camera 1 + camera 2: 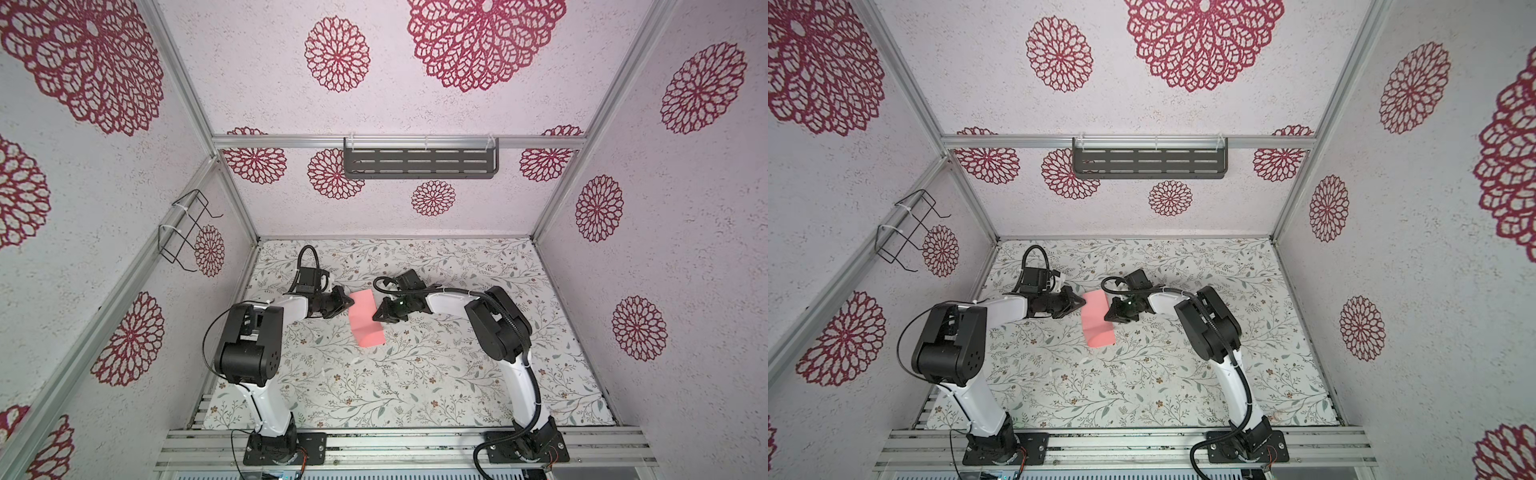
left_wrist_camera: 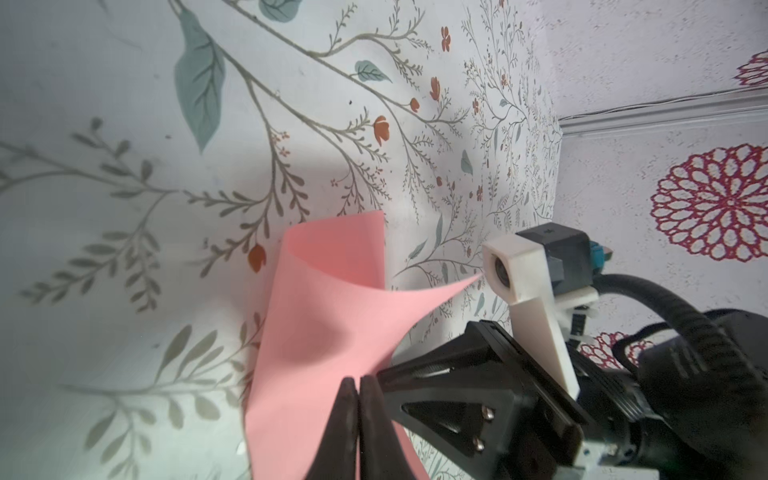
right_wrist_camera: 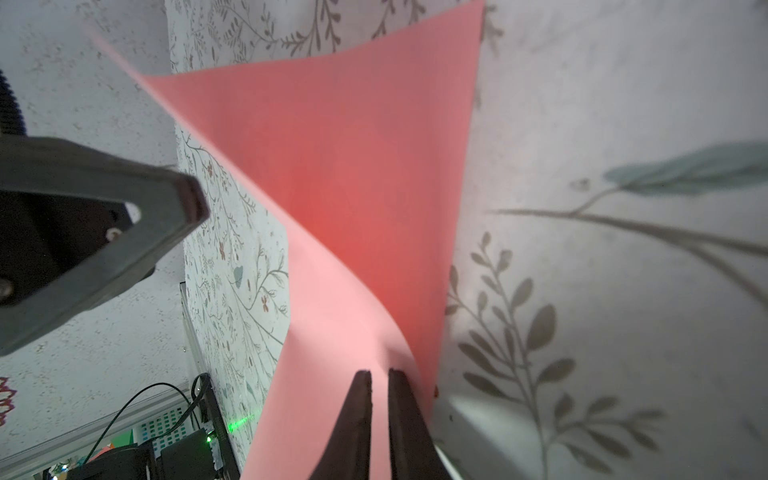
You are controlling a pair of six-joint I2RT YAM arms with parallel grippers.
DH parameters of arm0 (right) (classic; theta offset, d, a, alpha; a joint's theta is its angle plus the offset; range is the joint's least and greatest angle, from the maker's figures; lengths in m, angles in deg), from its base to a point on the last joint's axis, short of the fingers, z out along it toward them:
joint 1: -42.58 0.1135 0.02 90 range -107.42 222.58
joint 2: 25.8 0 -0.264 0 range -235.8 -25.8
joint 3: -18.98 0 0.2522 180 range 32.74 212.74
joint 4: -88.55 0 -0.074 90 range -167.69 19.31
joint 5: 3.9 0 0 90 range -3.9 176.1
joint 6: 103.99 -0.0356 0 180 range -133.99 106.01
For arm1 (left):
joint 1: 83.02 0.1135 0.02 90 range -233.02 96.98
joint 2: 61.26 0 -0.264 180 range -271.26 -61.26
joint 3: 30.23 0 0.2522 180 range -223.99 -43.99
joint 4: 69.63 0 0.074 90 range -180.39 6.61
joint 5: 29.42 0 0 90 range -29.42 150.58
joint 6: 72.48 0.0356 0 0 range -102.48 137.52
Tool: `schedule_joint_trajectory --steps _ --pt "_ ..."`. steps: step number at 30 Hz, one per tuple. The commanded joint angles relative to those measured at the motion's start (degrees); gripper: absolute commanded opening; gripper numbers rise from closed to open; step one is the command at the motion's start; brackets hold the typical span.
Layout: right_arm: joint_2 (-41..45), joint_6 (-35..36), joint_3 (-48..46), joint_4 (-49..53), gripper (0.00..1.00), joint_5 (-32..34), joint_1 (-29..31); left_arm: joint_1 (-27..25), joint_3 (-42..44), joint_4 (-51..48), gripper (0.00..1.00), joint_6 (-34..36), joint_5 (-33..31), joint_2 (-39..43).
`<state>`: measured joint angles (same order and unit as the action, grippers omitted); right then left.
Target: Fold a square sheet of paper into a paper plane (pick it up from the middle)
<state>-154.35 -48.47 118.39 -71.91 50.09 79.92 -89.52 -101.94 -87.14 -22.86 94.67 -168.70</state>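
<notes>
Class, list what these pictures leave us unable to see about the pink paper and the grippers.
Right wrist view: whether the right gripper pinches the square sheet of paper; its jaws cover the contact.
Both top views: any creases in the sheet; too small.
Left wrist view: the sheet's near end; cut off by the picture's edge.

Both top views are bright and evenly lit, seemingly from above, with only soft shadows under my arms on the floral table cover (image 1: 415, 374). The wide lens splays the aluminium frame posts (image 1: 605, 104) outward toward the edges. My left wrist view dims toward one side, and my left gripper (image 2: 357, 380) is a close, soft blur. In my right wrist view the square sheet of paper (image 3: 353, 187) shades from pale pink to rich coral. The nearby printed leaves are out of focus, and a white glare patch sits beside my right gripper (image 3: 379, 372).
</notes>
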Motion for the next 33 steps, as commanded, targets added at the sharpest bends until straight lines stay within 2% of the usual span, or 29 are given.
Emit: schedule_joint_trajectory --steps 1,10,20,26,33 --pt "-5.5 1.5 -3.8 11.7 0.15 11.6 -0.3 0.2 -2.0 -0.5 0.07 -0.1 -1.6 -3.2" --pt "-5.4 1.5 -4.6 11.3 0.15 11.4 -0.3 0.7 -5.5 -4.4 0.07 1.0 -4.9 -8.5" --pt "-4.8 1.3 -5.8 10.7 0.15 11.7 -0.2 3.4 -4.6 -8.6 0.07 2.9 -9.3 -9.0" --pt "-4.7 1.2 -5.7 10.6 0.15 11.7 -0.3 4.8 -7.8 -13.2 0.08 3.4 -11.5 -2.5" --pt "-4.7 1.3 -5.0 10.8 0.15 11.7 -0.3 -0.4 -5.2 -15.0 0.09 0.3 -8.7 5.8"
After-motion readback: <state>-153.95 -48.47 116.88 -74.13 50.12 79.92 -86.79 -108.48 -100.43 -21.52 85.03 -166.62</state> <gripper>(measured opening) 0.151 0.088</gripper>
